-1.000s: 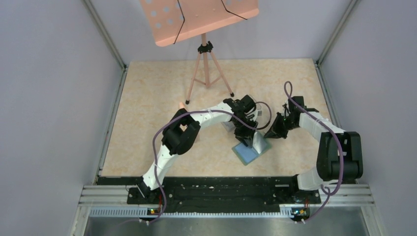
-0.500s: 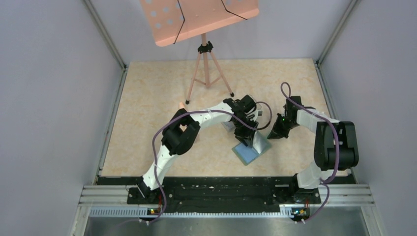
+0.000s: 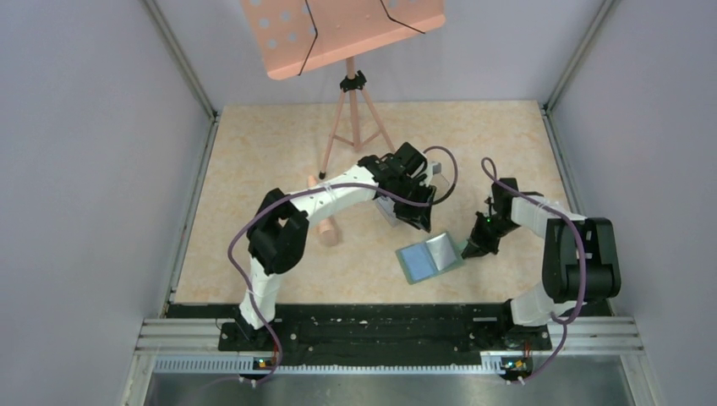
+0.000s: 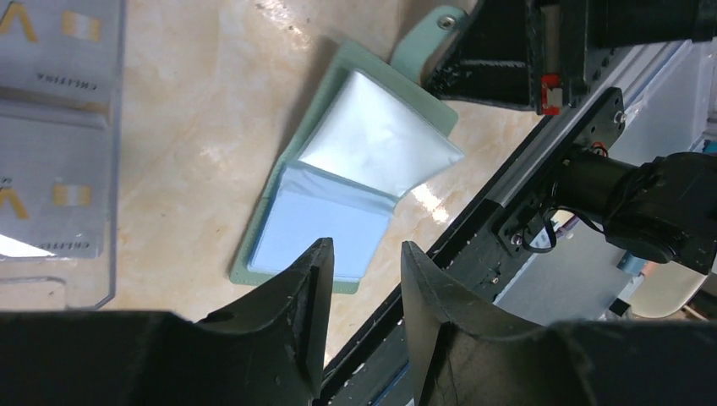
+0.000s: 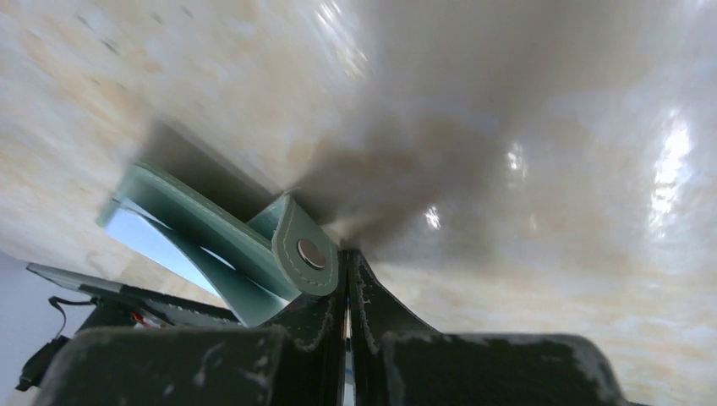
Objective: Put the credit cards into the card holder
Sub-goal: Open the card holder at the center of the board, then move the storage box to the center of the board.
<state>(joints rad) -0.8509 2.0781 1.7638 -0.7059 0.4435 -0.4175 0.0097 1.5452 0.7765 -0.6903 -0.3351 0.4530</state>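
The card holder [image 3: 429, 256] lies open on the table, its pale blue sleeve [image 4: 317, 228] and a clear sleeve [image 4: 376, 139] facing up. My left gripper [image 4: 363, 262] is open and empty, above and behind the holder [image 3: 418, 210]. White-grey credit cards [image 4: 51, 51] with yellow marks lie in a clear plastic box [image 4: 106, 169] at the left of the left wrist view. My right gripper [image 5: 347, 262] is shut, low at the holder's right edge [image 3: 473, 248]. The green snap tab [image 5: 306, 254] rests against its left finger, not between the fingers.
A pink music stand on a tripod [image 3: 353, 110] stands at the back of the table. A peach-coloured object [image 3: 328, 233] lies beside the left arm. The black base rail [image 3: 380, 326] runs along the near edge, just beyond the holder.
My left gripper has lifted off the card holder and drawn back toward the far side. The raised flap has dropped and the holder lies open. My right gripper has moved down to its right edge.
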